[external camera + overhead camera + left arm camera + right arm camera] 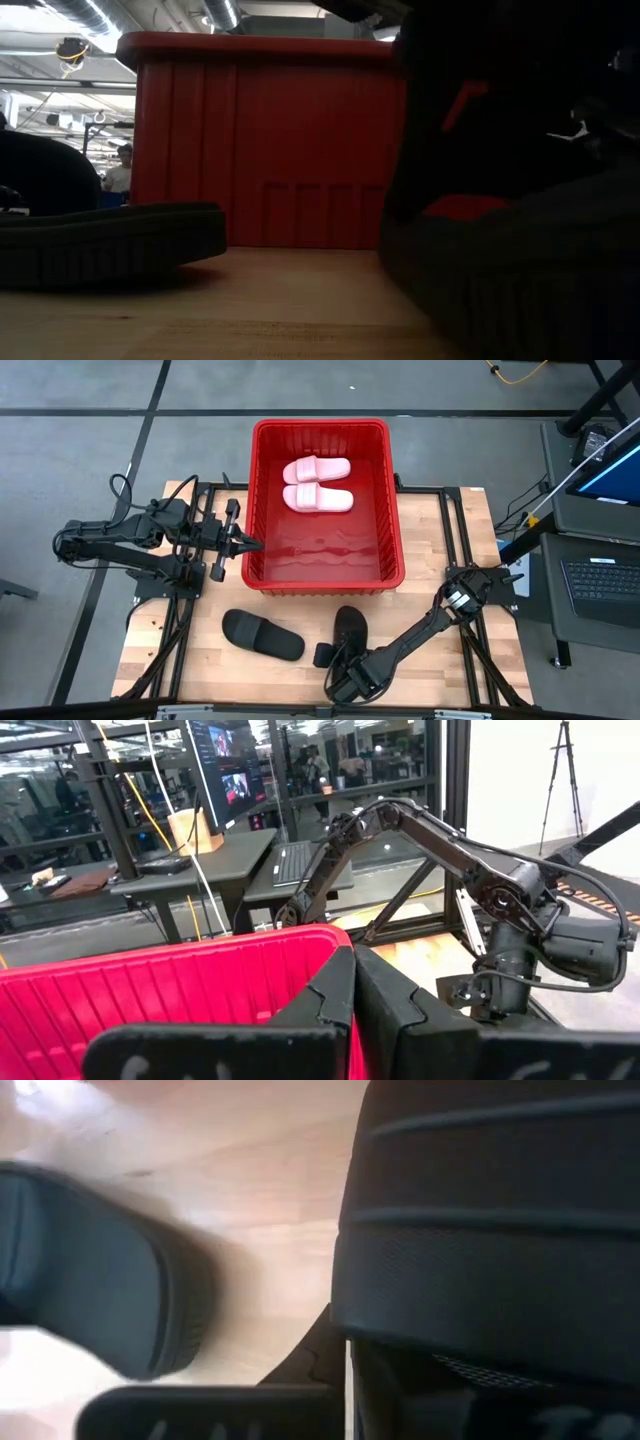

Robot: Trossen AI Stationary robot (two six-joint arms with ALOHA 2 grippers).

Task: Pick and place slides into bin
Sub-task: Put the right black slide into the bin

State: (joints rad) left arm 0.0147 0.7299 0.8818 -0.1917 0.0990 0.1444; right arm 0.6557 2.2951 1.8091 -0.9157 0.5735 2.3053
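Progress looks like roughly half: two pink slides (318,485) sit side by side inside the red bin (392,490), toward its far end, and both black ones are on the table (470,520) in front of it. Left black slide (262,634) lies flat, well clear of either arm. Right black slide (350,628) is the one in play; right gripper (345,678) is down at its near end, fingers closed, and the right wrist view has the ribbed black strap (490,1230) right against them. Reads as a grip on that slide, though it's not yet off the wood, so I'd call the grasp just made, lift pending. Left gripper (247,543) hangs at the bin's left wall, fingers pressed together, holding nothing, apparently waiting.
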